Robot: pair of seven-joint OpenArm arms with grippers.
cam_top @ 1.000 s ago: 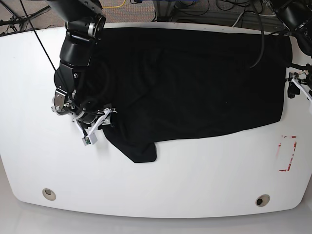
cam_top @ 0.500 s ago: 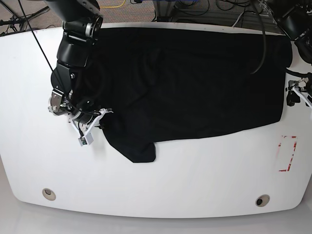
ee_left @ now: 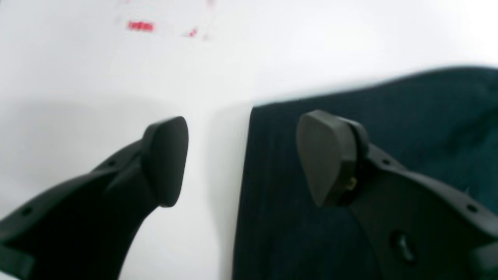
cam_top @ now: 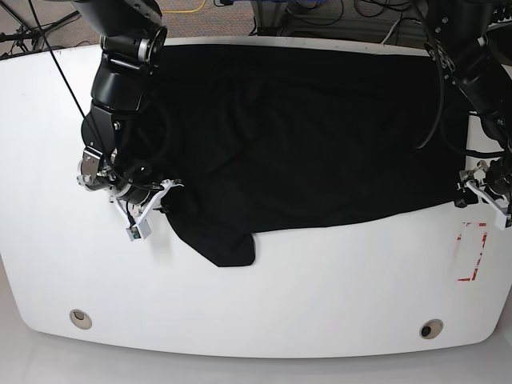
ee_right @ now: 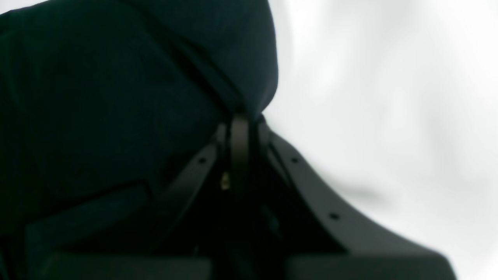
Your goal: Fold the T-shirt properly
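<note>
On the white counter (cam_top: 320, 280) lies the big soft black T-shirt (cam_top: 320, 136), and the right claw (ee_right: 239, 128) has just snapped shut on its edge, ready to lift, while the left claw (ee_left: 241, 163) has come down spread wide at its corner.

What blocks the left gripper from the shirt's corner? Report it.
Nothing visible. The left gripper is open and straddles the T-shirt edge: one finger over the bare table, the other over the cloth. The fingers do not touch the cloth yet.
</note>
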